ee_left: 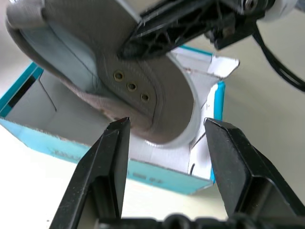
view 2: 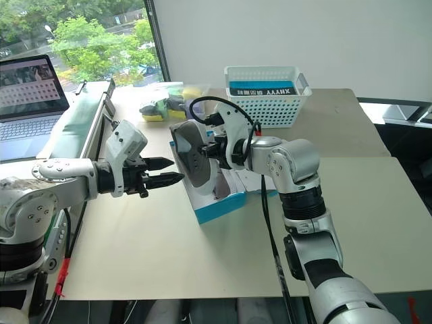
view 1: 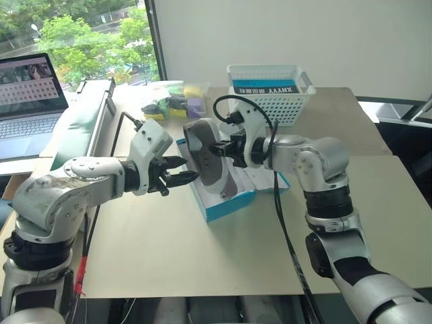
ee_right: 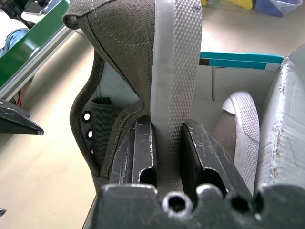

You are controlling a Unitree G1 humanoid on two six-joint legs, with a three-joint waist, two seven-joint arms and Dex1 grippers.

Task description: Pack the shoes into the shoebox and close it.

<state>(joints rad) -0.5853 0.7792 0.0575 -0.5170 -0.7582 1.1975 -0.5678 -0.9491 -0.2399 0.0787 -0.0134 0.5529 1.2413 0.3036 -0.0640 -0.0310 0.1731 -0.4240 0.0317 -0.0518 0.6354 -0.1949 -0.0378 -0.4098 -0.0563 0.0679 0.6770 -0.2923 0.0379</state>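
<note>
The blue shoebox (view 1: 233, 202) lies open on the table, white inside. One greyish-brown shoe (view 1: 201, 154) hangs over its left end, sole away from me. My right gripper (ee_right: 167, 143) is shut on that shoe's sole edge near the middle. A second shoe (ee_right: 238, 121) lies inside the box below it. My left gripper (view 1: 189, 170) stands open just left of the held shoe, with nothing between its fingers (ee_left: 107, 162). In the left wrist view the held shoe (ee_left: 100, 62) hangs just beyond the fingertips, over the box (ee_left: 71, 145).
A white perforated basket (view 1: 270, 94) stands behind the box. Yellow, green and purple items (view 1: 177, 102) lie at the back left. An open laptop (view 1: 27, 101) and a green panel (view 1: 81, 128) are off the table's left edge.
</note>
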